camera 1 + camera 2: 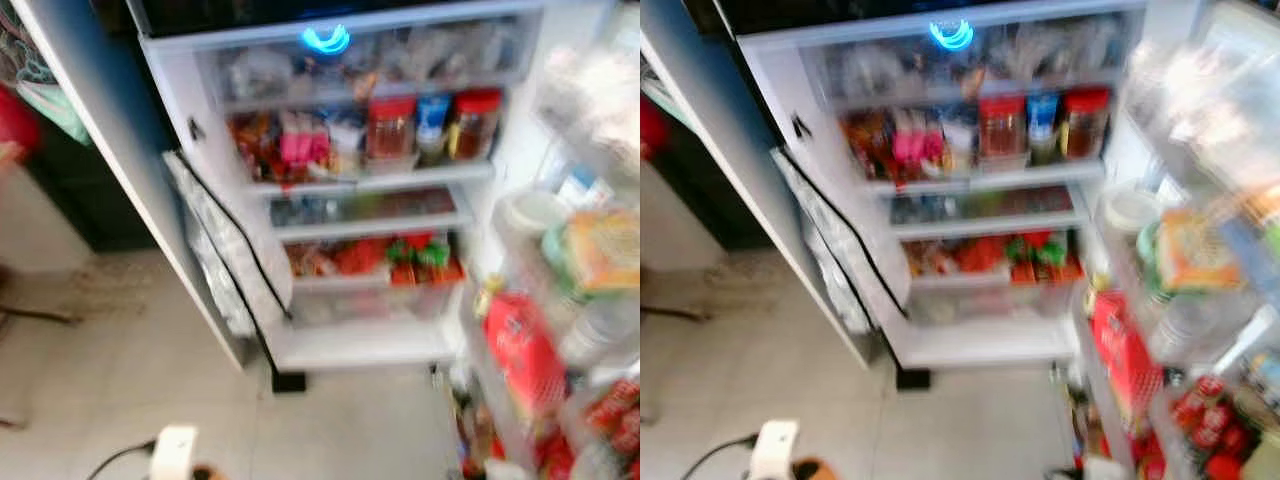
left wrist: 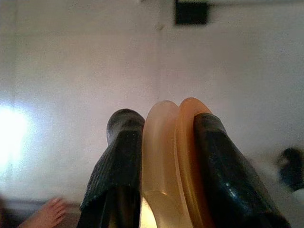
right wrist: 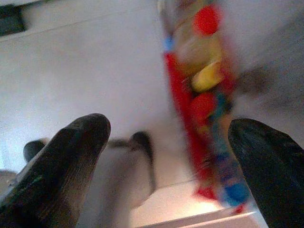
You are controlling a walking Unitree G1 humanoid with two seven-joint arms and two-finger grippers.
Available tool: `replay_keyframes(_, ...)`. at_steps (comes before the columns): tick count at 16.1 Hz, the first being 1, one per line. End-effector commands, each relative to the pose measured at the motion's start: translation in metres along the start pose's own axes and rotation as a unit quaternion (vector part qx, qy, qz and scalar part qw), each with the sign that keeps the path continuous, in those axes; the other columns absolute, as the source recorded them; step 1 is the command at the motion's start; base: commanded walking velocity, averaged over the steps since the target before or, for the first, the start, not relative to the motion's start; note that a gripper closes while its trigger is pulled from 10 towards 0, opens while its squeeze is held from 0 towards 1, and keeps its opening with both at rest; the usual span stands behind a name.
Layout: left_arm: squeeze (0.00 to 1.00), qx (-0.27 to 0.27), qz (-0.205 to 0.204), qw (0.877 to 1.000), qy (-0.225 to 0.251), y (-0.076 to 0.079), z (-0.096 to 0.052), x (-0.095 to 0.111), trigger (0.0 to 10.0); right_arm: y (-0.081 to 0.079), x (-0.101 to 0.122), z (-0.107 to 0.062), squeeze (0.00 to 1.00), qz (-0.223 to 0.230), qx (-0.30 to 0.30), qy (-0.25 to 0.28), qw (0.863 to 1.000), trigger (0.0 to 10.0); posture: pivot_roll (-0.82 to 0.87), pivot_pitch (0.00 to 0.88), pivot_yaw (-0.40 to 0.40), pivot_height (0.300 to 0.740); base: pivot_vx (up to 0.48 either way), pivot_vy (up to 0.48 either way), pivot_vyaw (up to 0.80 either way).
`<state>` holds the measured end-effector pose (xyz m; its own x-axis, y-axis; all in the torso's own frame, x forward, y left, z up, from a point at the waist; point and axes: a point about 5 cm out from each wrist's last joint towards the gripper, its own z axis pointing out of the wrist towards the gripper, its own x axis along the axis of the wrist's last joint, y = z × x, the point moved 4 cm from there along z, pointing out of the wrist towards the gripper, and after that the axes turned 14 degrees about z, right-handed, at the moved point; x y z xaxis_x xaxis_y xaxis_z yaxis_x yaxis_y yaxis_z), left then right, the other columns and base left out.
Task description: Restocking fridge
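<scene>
- Ahead, the fridge (image 1: pixel 350 345) stands open, its shelves full of jars (image 1: pixel 392 127) and red packs (image 1: pixel 360 256).
- Its door (image 1: pixel 560 300) on the right holds a red carton (image 1: pixel 522 350).
- Left gripper (image 2: pixel 164 126) squeezes a round amber plastic object (image 2: pixel 175 156).
- Right gripper (image 3: pixel 173 137) is spread wide, holding nothing.

Fridge standing open, shelves crowded

I'm looking into the open fridge (image 1: pixel 360 345): red-lidded jars (image 1: pixel 391 124) are sitting on an upper shelf, red and green packets (image 1: pixel 400 258) are filling a lower drawer, and a red carton (image 1: pixel 522 350) is leaning in the door rack.
</scene>
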<state>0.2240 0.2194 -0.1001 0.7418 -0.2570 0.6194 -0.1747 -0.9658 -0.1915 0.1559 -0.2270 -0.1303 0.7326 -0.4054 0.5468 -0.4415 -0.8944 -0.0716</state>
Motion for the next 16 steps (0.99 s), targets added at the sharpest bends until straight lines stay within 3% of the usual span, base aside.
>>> replay_keyframes(1, 0.00, -0.002, -0.006, 1.000, 0.001, 0.000, 0.000, -0.001, 10.0, -0.011, -0.001, 0.001, 0.00, 0.003, 0.008, 0.000, 1.000, 10.0, -0.06, 0.005, 0.072, 0.740, 0.000, 0.000, 0.00)
replay_keyframes(3, 0.00, 0.004, -0.012, 0.999, 0.041, -0.002, 0.002, 0.018, 10.0, -0.011, 0.000, 0.001, 0.00, 0.001, 0.006, 0.000, 1.000, 10.0, -0.06, 0.000, 0.072, 0.740, 0.000, 0.000, 0.00)
replay_keyframes(6, 0.00, 0.016, -0.011, 0.980, 0.197, -0.025, -0.002, 0.103, 10.0, -0.008, -0.001, 0.000, 0.00, -0.004, 0.002, -0.001, 1.000, 10.0, -0.04, 0.023, 0.065, 0.740, 0.000, 0.000, 0.00)
replay_keyframes(8, 0.00, 0.007, -0.024, 0.966, 0.256, -0.024, -0.008, 0.129, 10.0, -0.008, -0.003, 0.000, 0.00, -0.004, 0.002, -0.003, 1.000, 10.0, -0.04, 0.034, 0.064, 0.740, 0.000, 0.000, 0.00)
replay_keyframes(9, 0.00, -0.008, -0.054, 0.949, 0.310, -0.019, -0.017, 0.155, 10.0, -0.008, -0.003, 0.000, 0.00, -0.004, 0.002, -0.004, 1.000, 10.0, -0.04, 0.040, 0.064, 0.740, 0.000, 0.000, 0.00)
replay_keyframes(11, 0.00, -0.032, -0.097, 0.927, 0.362, -0.010, -0.028, 0.180, 10.0, -0.008, -0.003, 0.000, 0.00, -0.004, 0.002, -0.004, 1.000, 10.0, -0.04, 0.050, 0.063, 0.740, 0.000, 0.000, 0.00)
replay_keyframes(12, 0.00, -0.069, -0.132, 0.907, 0.394, 0.001, -0.039, 0.197, 10.0, -0.007, -0.003, 0.000, 0.00, -0.003, 0.001, -0.004, 1.000, 10.0, -0.04, 0.050, 0.063, 0.740, 0.000, 0.000, 0.00)
replay_keyframes(14, 0.00, -0.149, -0.195, 0.880, 0.406, 0.022, -0.052, 0.207, 10.0, -0.007, -0.004, 0.000, 0.00, -0.003, 0.001, -0.004, 1.000, 10.0, -0.05, 0.057, 0.069, 0.740, 0.000, 0.000, 0.00)
replay_keyframes(16, 0.00, -0.159, -0.213, 0.882, 0.390, 0.024, -0.052, 0.194, 10.0, -0.007, -0.004, 0.000, 0.00, 0.000, -0.001, -0.003, 1.000, 10.0, -0.05, 0.067, 0.070, 0.740, 0.000, 0.000, 0.00)
